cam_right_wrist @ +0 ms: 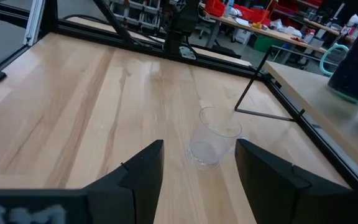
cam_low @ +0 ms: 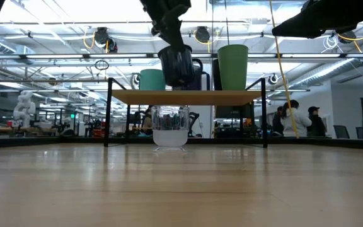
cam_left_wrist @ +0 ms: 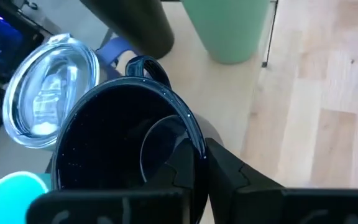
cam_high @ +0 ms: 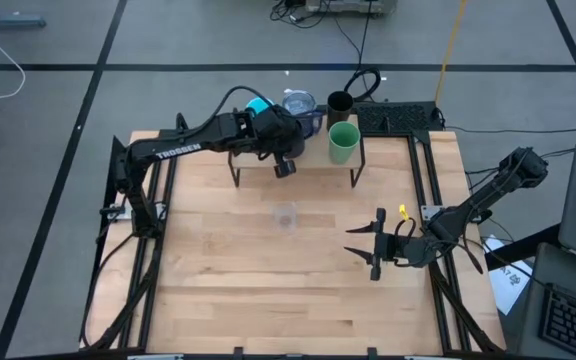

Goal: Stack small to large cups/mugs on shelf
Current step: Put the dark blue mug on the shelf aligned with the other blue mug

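- The left gripper [cam_high: 284,165] is clamped on the rim of a dark mug [cam_low: 176,65], one finger inside and one outside, holding it in the air just above the front edge of the shelf [cam_low: 184,97], probably so it can be set down in the row.
- On the shelf, from the left: a cyan mug [cam_low: 151,79], a blue mug with a clear lid [cam_left_wrist: 50,99], a tall black tumbler [cam_high: 339,103] and a green cup [cam_low: 232,66] nearest the right end.
- A small clear glass [cam_high: 285,215] stands on the table [cam_high: 218,280] in front of the shelf, not yet placed.
- The right gripper [cam_right_wrist: 197,168] waits high over the table with fingers spread apart and nothing between them, pointed toward the glass, seemingly lined up to fetch it.
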`<state>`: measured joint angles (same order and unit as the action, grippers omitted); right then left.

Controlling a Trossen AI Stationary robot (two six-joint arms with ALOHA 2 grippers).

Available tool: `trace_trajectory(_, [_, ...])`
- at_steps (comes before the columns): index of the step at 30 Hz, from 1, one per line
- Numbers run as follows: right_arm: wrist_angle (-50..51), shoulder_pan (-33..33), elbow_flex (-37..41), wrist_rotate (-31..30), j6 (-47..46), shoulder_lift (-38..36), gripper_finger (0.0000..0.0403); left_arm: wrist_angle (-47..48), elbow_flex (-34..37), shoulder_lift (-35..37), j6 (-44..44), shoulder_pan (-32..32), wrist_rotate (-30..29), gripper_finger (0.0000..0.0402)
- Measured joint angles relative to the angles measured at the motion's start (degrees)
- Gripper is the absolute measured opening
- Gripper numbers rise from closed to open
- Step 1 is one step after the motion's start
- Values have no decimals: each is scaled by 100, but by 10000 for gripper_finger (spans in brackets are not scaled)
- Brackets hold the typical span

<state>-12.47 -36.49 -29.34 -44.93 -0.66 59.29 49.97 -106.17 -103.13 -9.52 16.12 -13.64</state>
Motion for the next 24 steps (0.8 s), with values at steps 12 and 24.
trace_trajectory(12, [-6,0,0,-2,50,-1,189,-318,5,-225,281,-74,8,19])
trace_trajectory(24, [-9,0,-2,-2,108,-2,189,-402,7,-268,274,-76,10,20])
